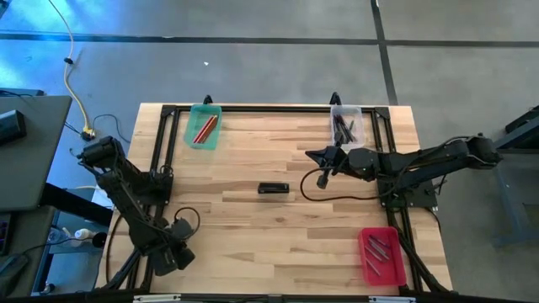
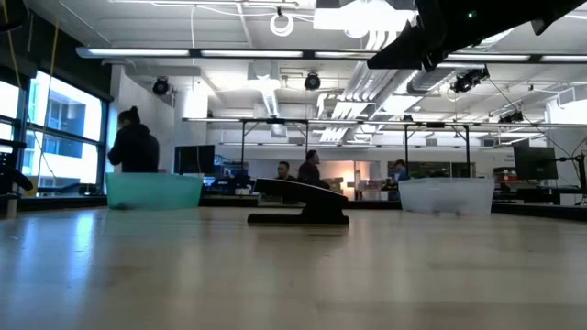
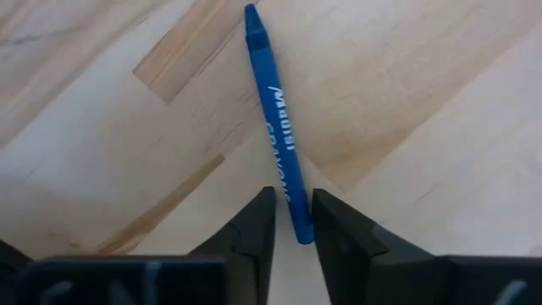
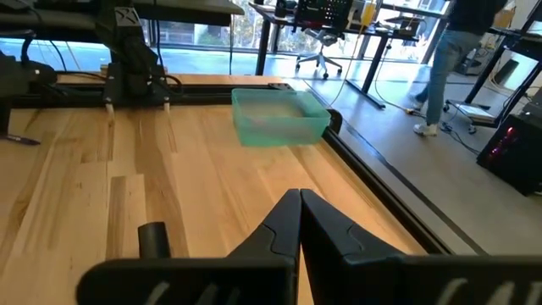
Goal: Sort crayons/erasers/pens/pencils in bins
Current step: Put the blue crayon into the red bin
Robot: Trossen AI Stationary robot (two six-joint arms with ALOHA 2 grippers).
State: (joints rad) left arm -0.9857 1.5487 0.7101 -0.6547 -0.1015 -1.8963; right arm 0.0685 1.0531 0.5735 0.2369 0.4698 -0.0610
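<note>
Left gripper [image 3: 294, 222] narrowly parted astride a slim blue wax crayon [image 3: 277, 127] lying on the wooden table [image 1: 278, 227].
Contact seems likely but unclear; right gripper [image 4: 300, 222], fingers together, hangs near the far clear plastic bin [image 1: 346, 123].

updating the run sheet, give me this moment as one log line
left gripper: straddling blue crayon on table, fingers apart | right gripper: shut, empty, near clear bin | black item: unsorted

I see 3 bins — green bin [image 1: 203, 126] holding red pencils [image 1: 205, 129], clear bin [image 1: 346, 123], red bin [image 1: 383, 255] — and a black object [image 1: 273, 188] mid-table [image 1: 253, 227].
</note>
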